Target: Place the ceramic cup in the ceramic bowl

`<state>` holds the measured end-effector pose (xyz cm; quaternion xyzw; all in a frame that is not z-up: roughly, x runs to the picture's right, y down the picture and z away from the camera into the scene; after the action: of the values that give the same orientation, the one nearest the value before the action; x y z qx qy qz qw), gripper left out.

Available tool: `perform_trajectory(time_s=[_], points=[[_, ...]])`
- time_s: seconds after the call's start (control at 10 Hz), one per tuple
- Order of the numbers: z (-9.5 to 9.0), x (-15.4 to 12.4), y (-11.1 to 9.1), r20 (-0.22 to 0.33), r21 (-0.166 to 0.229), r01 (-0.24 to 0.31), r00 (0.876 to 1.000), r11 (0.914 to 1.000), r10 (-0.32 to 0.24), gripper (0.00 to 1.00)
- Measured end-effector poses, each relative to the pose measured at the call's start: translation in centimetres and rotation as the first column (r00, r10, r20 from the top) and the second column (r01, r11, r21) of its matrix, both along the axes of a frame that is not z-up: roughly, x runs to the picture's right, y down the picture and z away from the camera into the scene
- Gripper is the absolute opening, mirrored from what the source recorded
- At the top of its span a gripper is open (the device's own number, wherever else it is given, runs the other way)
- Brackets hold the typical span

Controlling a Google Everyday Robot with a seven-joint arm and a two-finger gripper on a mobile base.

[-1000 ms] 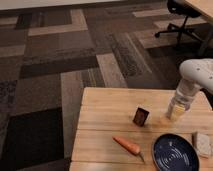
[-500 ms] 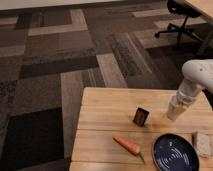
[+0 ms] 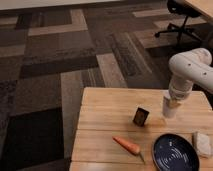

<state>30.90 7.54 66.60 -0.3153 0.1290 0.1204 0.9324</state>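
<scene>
The ceramic cup (image 3: 169,110) is seen upright toward the right side of the bench, behind the ceramic bowl and apart from it. Whether its base rests on the wood or is just raised cannot be told. It is judged to be light, rigid and smooth-glazed, hence slippery, and liable to chip or crack if knocked or dropped. As no handle is visible, hold is best taken across the upper wall near the rim, with firm but moderate pressure, and the cup kept upright. The pincer (image 3: 173,101) is found in the air above the bench, at the end of the white arm (image 3: 192,70) that reaches in from the right. It is clenched, with no cup in it. The bowl lies empty near the front edge, so the cup is not yet placed. A small dark box (image 3: 141,116) stands left of the pincer. A carrot (image 3: 127,145) lies left of the bowl, and a pale block (image 3: 202,144) rests just right of it.
</scene>
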Motion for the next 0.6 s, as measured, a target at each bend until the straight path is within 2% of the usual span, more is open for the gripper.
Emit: perform_trajectory(time_s=[0.2,0.4,0.5,0.6], points=[[-2.2,-0.1,-1.3,-0.059,0.059,0.002,0.998,0.9983,0.001,0.0],[-3.9,-0.2,-1.0,-0.106,0.113,-0.029,0.994,0.9931,0.041,0.0],[-4.5,-0.2,-0.5,-0.118,0.126,-0.051,0.991,0.9906,0.066,0.0],[-4.4,-0.6,-0.6,-0.112,0.129,-0.05,0.992,0.9904,0.064,0.0]])
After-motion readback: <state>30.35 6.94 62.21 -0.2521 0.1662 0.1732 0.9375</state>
